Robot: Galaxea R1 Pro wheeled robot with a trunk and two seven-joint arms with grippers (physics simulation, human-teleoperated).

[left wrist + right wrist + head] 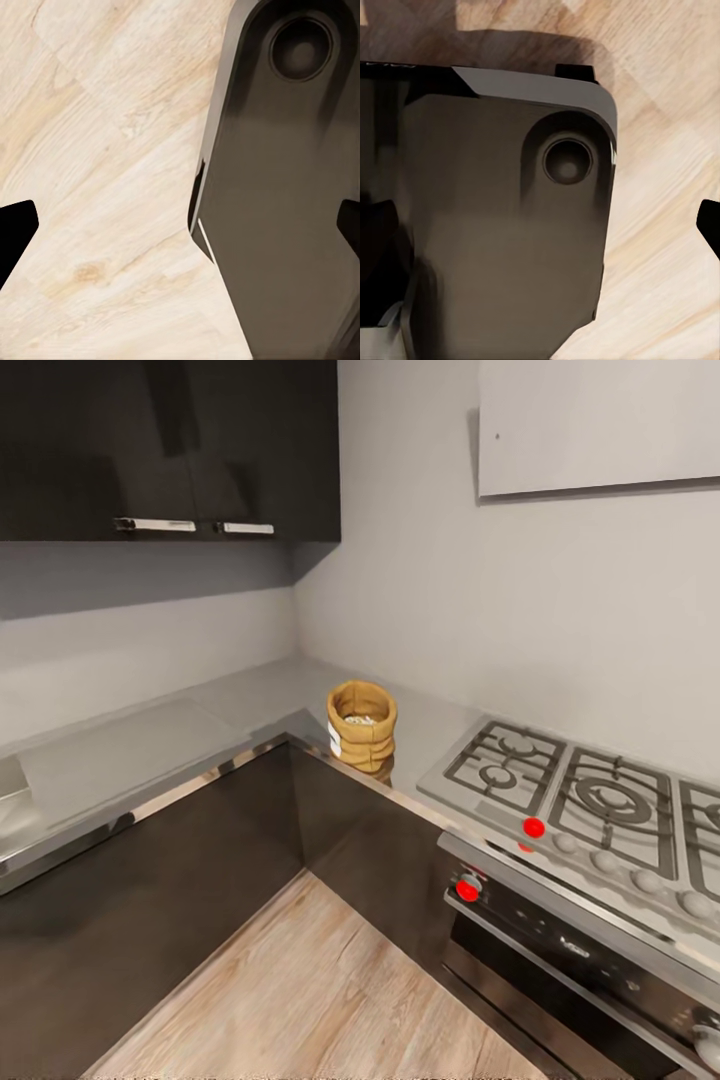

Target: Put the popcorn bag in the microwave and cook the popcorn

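Grey walls meeting in a kitchen corner in the head view, with glossy black upper cabinets [170, 450] hanging at the left and a pale flat panel [600, 425] high on the right wall. Smooth grey metallic L-shaped bench [130, 755] wrapping the corner over dark brown cabinet fronts [150, 880]. Small tan-brown popcorn bag with rolled rim and white label [361, 727] standing upright near the bench's inner front edge, pale bits of popcorn [359, 718] showing inside. Silver gas hob with dark grates [590, 805] lying just beside the bag, red knobs on it and on the dark built-in oven [570, 960] below.

Looking down on light wood-plank floor [112, 150] in the left wrist view, beside a dark robot body part [285, 187]; black fingers [15, 232] showing at opposite edges, standing well apart, holding nothing.

Showing similar floor [667, 247] and a dark rounded housing [502, 225] in the right wrist view; two black fingertips [709, 225] at opposite edges, standing well apart.
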